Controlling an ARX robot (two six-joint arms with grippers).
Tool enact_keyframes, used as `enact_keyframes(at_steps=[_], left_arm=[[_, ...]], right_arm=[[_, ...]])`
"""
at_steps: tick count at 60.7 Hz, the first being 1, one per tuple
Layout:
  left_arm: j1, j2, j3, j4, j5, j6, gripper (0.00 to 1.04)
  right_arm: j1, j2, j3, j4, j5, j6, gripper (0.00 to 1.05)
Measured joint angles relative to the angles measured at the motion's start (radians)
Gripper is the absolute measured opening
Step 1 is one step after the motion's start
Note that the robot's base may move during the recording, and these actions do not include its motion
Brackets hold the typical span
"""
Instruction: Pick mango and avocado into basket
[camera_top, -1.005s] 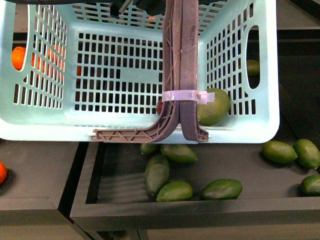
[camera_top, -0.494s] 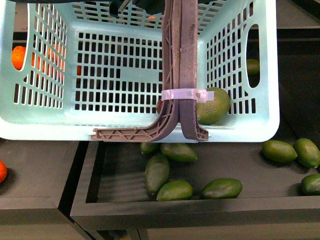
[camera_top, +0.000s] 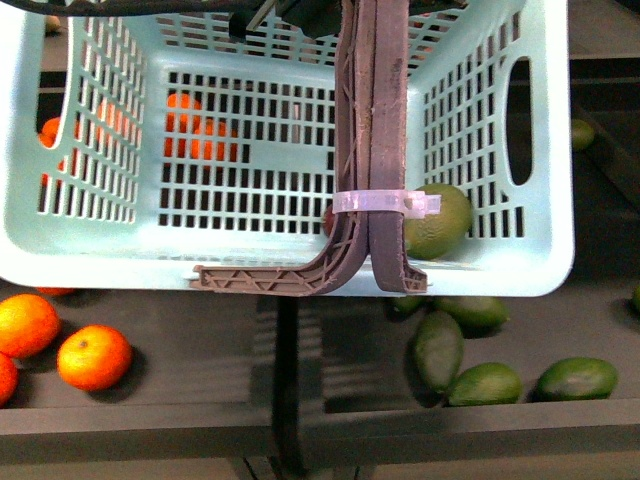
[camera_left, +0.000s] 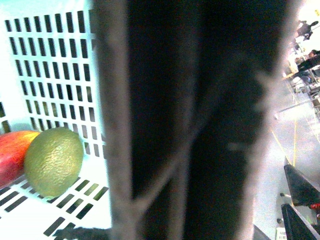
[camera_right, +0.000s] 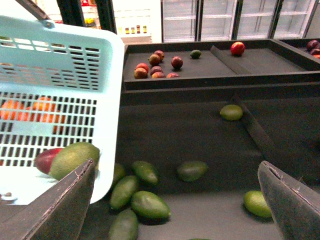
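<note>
Basket (camera_top: 80, 255) hangs by its stiff handles (camera_top: 372, 150); we judge the left gripper clamps them, unseen. Avocado (camera_left: 53, 161) and mango (camera_left: 12, 155) lie inside, smooth, rollable. Right gripper (camera_right: 177, 195) gapes empty.

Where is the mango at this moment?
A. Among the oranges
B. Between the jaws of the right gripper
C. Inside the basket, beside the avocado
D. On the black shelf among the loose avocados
C: the left wrist view shows the red mango lying on the slotted floor of the basket, right beside the avocado.
</note>
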Motion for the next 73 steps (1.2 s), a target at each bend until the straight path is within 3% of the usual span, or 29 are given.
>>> enact_keyframes(at_steps=[73], left_arm=[[0.006,0.003,0.000,0.000,0.008,0.002,0.11]], right_arm=[[0.000,-0.002,0.000,0.000,-0.003,0.000,0.96]])
